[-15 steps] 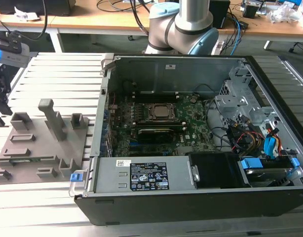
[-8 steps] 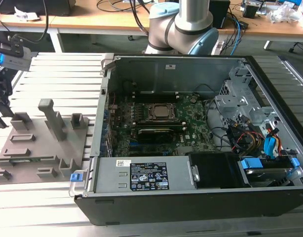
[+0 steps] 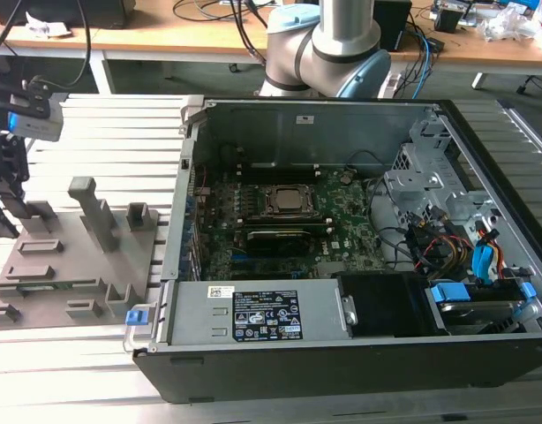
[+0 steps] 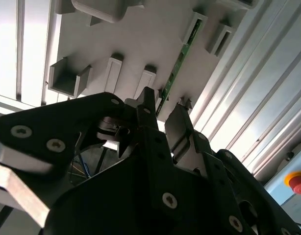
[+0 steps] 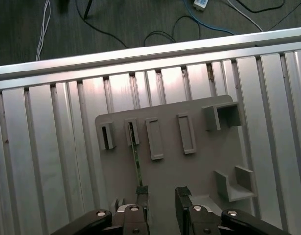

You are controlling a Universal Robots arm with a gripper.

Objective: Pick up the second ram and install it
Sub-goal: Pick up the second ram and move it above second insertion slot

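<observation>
bg: wood desk (image 3: 156,37) at rear | dk floor (image 5: 18,29) w/ cables (image 5: 42,30) | alu slat table (image 3: 112,141)

The second ram (image 5: 136,159), thin, long and green, is stood on edge in a narrow slot of the grey fixture plate (image 5: 199,166).

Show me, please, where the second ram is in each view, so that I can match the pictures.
Exterior view: too small to make out; the grey fixture plate lies at the exterior view's left.
Second wrist view: the second ram is the thin green stick on the plate, ending between the fingers of the open claw.
First wrist view: a thin line from a slot to one claw finger.
Shared landmark: the grey fixture plate with raised slots.
</observation>
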